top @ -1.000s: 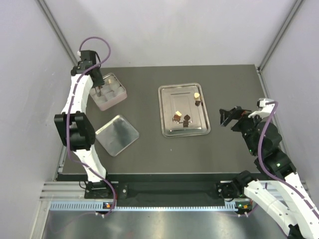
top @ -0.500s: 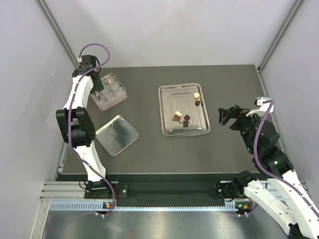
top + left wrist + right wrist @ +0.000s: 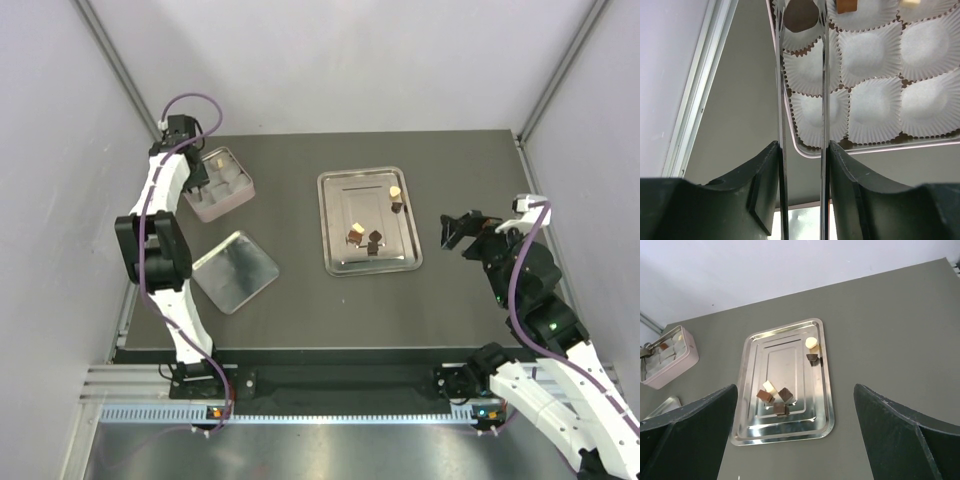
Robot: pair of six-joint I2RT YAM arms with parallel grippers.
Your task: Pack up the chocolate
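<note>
Brown and cream chocolates (image 3: 785,393) are lying on the rectangular steel tray (image 3: 782,357).
Only the left wrist view is showing the left tool (image 3: 802,5) straddling a dark brown chocolate (image 3: 800,17) in the pink tin (image 3: 675,374), grip unclear; right tool (image 3: 455,232) splayed.

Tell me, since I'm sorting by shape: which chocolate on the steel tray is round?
The cream piece by the tray's far right edge; the others look angular.

tin (image 3: 672,372): pale pink
paper cups (image 3: 872,50) in tin: white, pleated
tray (image 3: 785,357): shiny silver
chocolate (image 3: 785,393) on tray: dark brown, mid brown, cream
table (image 3: 880,340): dark grey
</note>
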